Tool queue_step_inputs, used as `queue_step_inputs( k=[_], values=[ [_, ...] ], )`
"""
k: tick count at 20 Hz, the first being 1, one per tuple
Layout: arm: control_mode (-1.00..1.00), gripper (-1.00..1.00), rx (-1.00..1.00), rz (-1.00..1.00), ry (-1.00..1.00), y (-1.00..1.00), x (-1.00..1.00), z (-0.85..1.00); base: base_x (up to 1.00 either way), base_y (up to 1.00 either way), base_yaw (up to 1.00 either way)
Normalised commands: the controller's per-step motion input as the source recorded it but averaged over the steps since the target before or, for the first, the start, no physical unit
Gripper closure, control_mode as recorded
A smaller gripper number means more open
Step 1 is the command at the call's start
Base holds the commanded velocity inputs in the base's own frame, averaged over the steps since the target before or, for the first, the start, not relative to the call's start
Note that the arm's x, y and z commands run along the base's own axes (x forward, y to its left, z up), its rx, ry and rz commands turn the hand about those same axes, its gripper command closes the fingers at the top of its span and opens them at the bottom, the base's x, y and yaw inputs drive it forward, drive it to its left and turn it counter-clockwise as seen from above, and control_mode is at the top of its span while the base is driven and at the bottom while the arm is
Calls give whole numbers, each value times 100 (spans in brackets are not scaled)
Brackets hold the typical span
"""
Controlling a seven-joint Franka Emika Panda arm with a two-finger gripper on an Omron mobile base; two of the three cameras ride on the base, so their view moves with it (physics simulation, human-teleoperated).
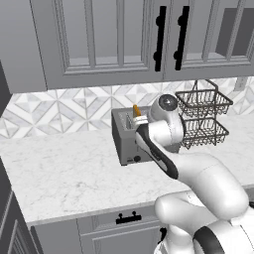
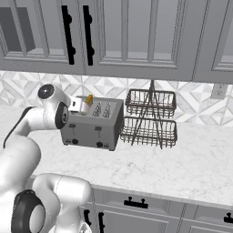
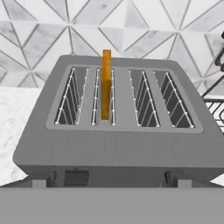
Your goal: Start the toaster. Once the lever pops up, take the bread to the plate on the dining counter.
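The gripper [image 3: 108, 183] hangs just in front of the toaster [image 3: 118, 144], over its front top edge, with its jaws spread wide and nothing between them. From the hand view the fingertips sit low, either side of the toaster's front face, and the left lever [image 3: 76, 177] shows as a dark tab just below the front edge, between them and a little left of centre. The right lever [image 3: 168, 176] is at the other end of that face, mostly cut off.

In the toaster's second slot from the left stands the bread [image 3: 106, 85], upright and edge-on, its crust well above the slot's rim. That it rides so high suggests the lever is up; whether toasting is done or not yet begun cannot be told from here.

Judged so, the step in hand is either pressing the left lever down or reaching for the slice. For the first, the gripper must drop in front of the toaster and bear on the tab. For the second, it must move on over the slot and straddle the slice's flat faces.

The toaster stands on the marble counter [image 1: 64, 173] near the tiled wall [image 3: 39, 39]; just right of it is a two-tier wire basket [image 2: 150, 118].
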Motion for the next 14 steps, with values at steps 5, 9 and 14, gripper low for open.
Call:
queue_step_inputs(
  k=[5, 9, 14],
  values=[
    [-100, -100, 1, 0, 0, 0, 51, -10, 0, 0, 0],
    [-100, -100, 2, 0, 0, 0, 51, -7, 0, 0, 0],
    [-100, -100, 1, -1, 0, 0, 45, -20, 0, 0, 0]
  ],
)
